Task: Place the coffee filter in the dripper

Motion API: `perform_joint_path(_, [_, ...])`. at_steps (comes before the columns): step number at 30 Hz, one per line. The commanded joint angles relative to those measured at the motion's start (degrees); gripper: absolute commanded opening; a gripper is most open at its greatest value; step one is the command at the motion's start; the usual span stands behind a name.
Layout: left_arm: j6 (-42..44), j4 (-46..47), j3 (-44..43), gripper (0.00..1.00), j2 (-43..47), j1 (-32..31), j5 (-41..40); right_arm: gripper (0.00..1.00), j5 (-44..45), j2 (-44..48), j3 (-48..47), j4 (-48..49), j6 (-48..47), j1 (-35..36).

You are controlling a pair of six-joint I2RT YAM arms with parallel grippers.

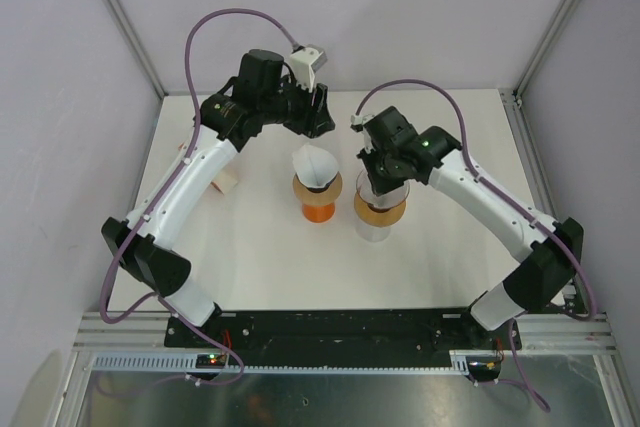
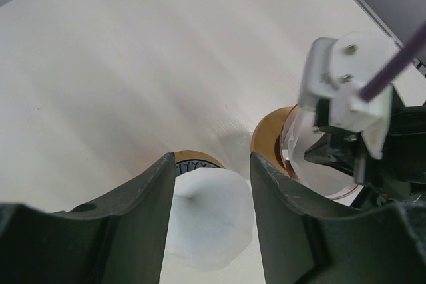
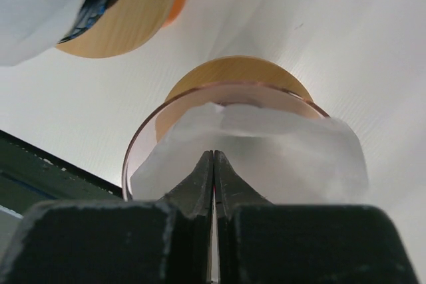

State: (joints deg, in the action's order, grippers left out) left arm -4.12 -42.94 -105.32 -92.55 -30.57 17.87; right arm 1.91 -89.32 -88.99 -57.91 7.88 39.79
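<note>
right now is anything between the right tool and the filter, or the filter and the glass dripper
Nothing visible: the right tool is shut on the coffee filter, which already sits inside the glass dripper.

coffee filter [image 3: 279, 141]: plain white, kinda see-through
dripper [image 3: 233, 71]: clear glass, pinkish tint, tan wood collar
other dripper [image 1: 318, 209]: orange, white paper on top
table [image 1: 260, 257]: white
cables [image 1: 240, 11]: purple
arms [image 1: 190, 187]: white n black

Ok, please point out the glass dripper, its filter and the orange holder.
glass dripper [image 3: 133, 152]: right wrist view, left rim.
filter [image 3: 287, 142]: right wrist view, upper fold.
orange holder [image 1: 318, 211]: top view, lower body.
</note>
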Motion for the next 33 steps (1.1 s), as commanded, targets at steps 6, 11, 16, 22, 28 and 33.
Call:
perform_joint_path(6, [-0.78,0.96,-0.21,0.54,1.90,0.42,1.56,0.00,0.29,3.82,-3.41,-0.03,-0.39,-0.17])
perform_joint_path(11, [1.02,0.99,0.23,0.54,3.04,0.42,-0.53,0.00,-0.10,7.20,-5.50,1.82,-0.80,-0.56])
perform_joint_path(16, [4.90,1.01,1.57,0.57,6.87,1.33,-6.94,0.00,-3.34,16.77,-0.80,12.80,-0.49,-4.78])
perform_joint_path(22, [6.82,1.56,4.75,0.59,11.02,8.20,-9.31,0.00,-4.90,26.65,9.19,22.21,1.24,-16.65])
perform_joint_path(28, [7.10,7.17,14.45,0.60,16.63,20.40,-9.36,0.04,-11.14,27.69,16.69,24.27,1.28,-32.98])
perform_joint_path(33, [7.53,12.35,23.76,0.77,21.06,33.36,-5.97,0.31,-12.96,30.95,26.44,30.87,2.66,-43.68])
